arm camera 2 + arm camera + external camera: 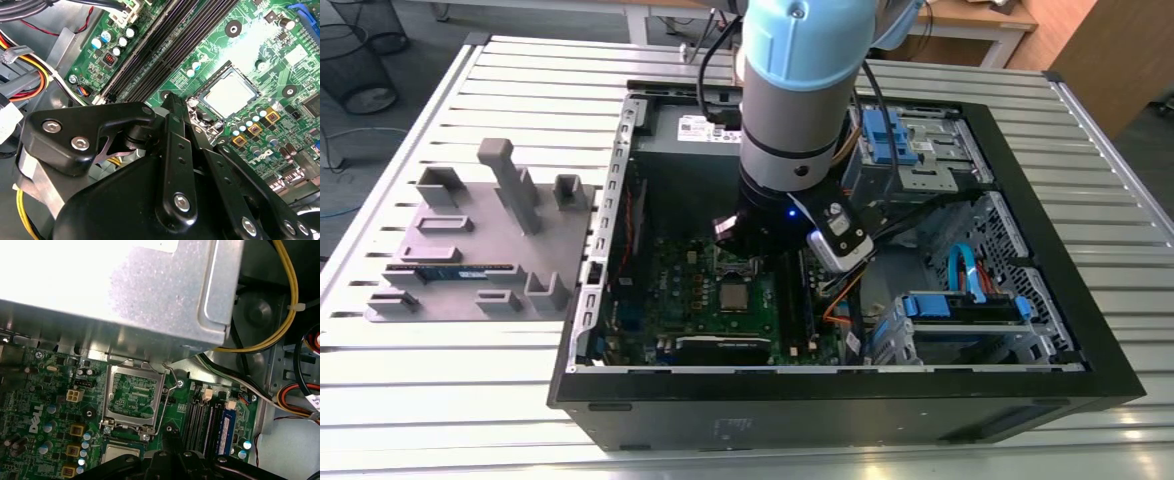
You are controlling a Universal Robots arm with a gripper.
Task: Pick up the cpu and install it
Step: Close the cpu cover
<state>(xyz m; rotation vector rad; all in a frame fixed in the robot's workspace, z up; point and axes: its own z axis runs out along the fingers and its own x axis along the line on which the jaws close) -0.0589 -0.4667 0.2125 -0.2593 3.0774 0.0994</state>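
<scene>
We see the arm (794, 90) reaching straight down into the open computer case (854, 395), which takes up the centre and right of the exterior view and stands on a slatted metal table (480, 400). The cpu (736, 297) lies flat, silvery top up, in its socket on the green motherboard (670, 290). That puts it just below the middle of the frame, directly under the dark lower end of the arm.

In the second wrist view the gripper (172, 100) hangs over the board just beside the cpu (230, 92). We see a strip of bare board between the two, so they are apart and the chip is not being held. In the first wrist view the gripper (172, 435) again sits close beside the cpu (120, 452), whose near edge is covered by the black linkage. The socket's metal frame (132, 395) stands swung open next to the chip, not over it. The gripper is clenched shut on nothing.

At the left of the exterior view, well apart from the case, a grey fixture (494, 235) carries a blue-green memory stick (454, 270).
</scene>
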